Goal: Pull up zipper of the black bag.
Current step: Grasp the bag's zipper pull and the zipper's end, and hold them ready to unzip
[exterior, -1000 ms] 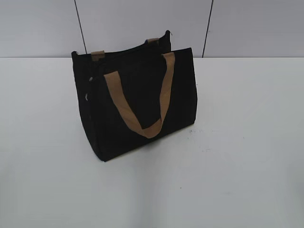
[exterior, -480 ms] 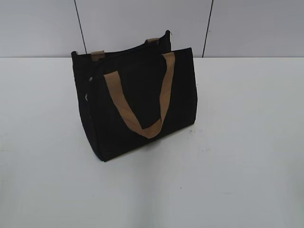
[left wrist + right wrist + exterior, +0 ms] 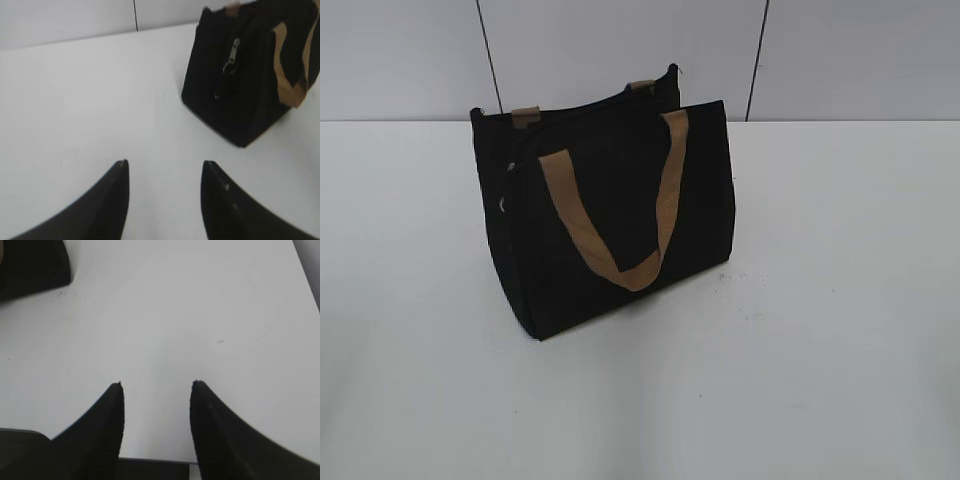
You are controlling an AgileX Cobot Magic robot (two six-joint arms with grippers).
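Left wrist view: left gripper (image 3: 165, 167) held with jaws apart, nothing between them, well above white table (image 3: 75, 100). Black bag (image 3: 240, 100) seen ahead and to right of it, well apart; zipper (image 3: 233, 52) pull hangs on near end panel, silvery, facing gripper.

Right gripper (image 3: 156, 387) likewise spread and empty — only bag corner caught at its far left.

Step judged: approach not yet begun. Next move calls for left gripper to be carried forward-right to pull, then closed on small tab — fine aim needed; bag may need steadying by right.
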